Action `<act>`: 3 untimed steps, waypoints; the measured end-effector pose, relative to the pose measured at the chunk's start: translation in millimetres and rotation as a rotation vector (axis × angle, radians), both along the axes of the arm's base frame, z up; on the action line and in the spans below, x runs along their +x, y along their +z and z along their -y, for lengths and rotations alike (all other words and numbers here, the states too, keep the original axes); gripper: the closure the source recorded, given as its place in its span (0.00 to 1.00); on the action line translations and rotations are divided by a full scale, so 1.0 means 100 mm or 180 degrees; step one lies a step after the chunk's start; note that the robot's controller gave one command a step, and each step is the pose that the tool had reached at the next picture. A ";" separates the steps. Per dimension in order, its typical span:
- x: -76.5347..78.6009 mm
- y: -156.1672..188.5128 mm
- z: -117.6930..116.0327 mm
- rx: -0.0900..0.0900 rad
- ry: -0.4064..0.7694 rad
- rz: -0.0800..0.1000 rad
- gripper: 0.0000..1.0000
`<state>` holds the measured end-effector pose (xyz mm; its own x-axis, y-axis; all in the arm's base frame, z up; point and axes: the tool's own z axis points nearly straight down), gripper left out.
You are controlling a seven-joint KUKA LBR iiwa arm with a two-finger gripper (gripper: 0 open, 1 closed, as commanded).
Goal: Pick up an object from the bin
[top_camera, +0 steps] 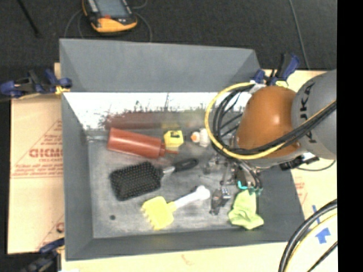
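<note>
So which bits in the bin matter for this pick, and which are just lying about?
In play: gripper, grey bin, yellow-green cloth beside the gripper.
Lying about: red bottle, black hairbrush, yellow brush with white handle, small yellow block.

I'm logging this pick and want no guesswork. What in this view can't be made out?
Camera view:
Bin corner under the orange wrist cover: hidden by the arm.
Yellow-green cloth: top edge covered by the gripper.
Small orange-white thing at back wall: too small to identify.
</note>
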<state>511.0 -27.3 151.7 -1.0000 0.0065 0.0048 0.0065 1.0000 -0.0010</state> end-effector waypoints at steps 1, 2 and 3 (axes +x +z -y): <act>0.01 0.04 0.00 -0.0002 0.0002 0.0020 0.00; -0.12 -0.61 -0.34 -0.0003 0.0146 0.0040 0.00; -0.20 -0.49 -0.45 0.0003 0.0191 0.0002 0.00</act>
<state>491.5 17.7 102.6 -0.9986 -0.0535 0.0042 -0.0535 0.9986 -0.0001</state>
